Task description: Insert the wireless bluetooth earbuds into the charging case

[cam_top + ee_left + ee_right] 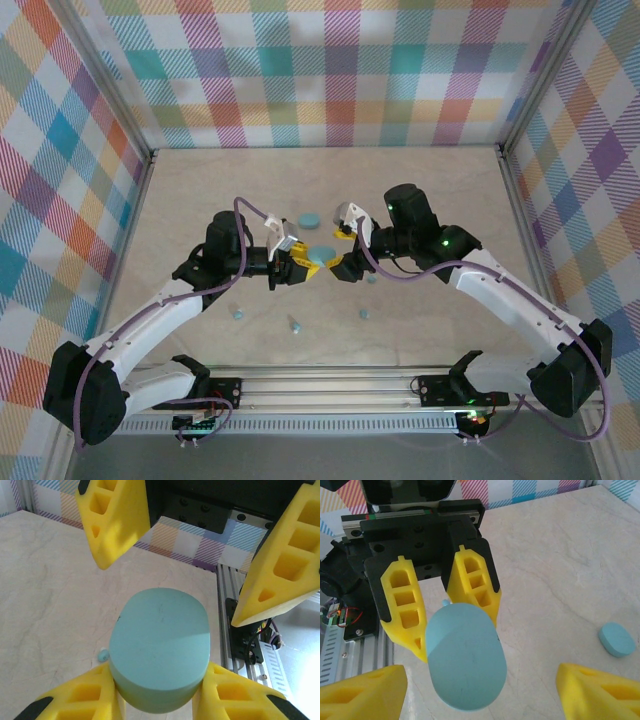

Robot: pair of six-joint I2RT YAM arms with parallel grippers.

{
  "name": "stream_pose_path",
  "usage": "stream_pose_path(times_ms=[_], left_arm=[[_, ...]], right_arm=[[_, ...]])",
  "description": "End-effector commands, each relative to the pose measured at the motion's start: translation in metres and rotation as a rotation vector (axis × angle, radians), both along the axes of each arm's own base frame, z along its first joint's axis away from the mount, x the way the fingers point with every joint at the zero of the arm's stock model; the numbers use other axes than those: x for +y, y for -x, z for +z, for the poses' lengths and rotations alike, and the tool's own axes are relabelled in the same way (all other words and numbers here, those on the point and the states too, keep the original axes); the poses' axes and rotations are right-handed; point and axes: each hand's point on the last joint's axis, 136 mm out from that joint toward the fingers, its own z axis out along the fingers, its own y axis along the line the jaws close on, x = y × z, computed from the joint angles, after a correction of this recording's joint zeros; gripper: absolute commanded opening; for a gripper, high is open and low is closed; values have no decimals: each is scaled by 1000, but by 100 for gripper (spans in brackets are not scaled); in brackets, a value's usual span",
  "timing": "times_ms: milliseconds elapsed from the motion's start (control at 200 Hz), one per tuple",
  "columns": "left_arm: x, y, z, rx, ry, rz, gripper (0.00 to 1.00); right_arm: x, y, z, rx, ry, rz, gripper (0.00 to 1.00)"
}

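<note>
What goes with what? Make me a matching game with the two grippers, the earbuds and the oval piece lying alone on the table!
Things:
1. left gripper
2. right gripper
3. earbuds
4. oval piece

States or places:
a. open
b. lying on the table, on the far side of the grippers
c. shut on the case
d. scattered on the table, on the near side of the grippers

Pairs: 1-c, 2-a, 3-d, 4-b
</note>
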Motion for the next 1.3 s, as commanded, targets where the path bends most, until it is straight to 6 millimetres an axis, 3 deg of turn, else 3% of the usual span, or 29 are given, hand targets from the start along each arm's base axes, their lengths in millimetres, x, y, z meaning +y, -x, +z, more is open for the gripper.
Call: stream_pose_path(times_ms=[0, 385, 680, 1295], left_arm=[[-1, 3, 16, -44, 24, -31, 15], [-2, 4, 17, -38, 23, -45, 14], [-1, 5, 12, -33, 12, -47, 14], [-1, 12, 4, -23, 7, -49, 13]], right_arm=[[3, 8, 2, 6, -5, 52, 78], [7, -6, -6, 18, 33, 12, 77], [2, -23, 11, -40, 39, -79, 77], [8, -34, 12, -12, 25, -99, 78]])
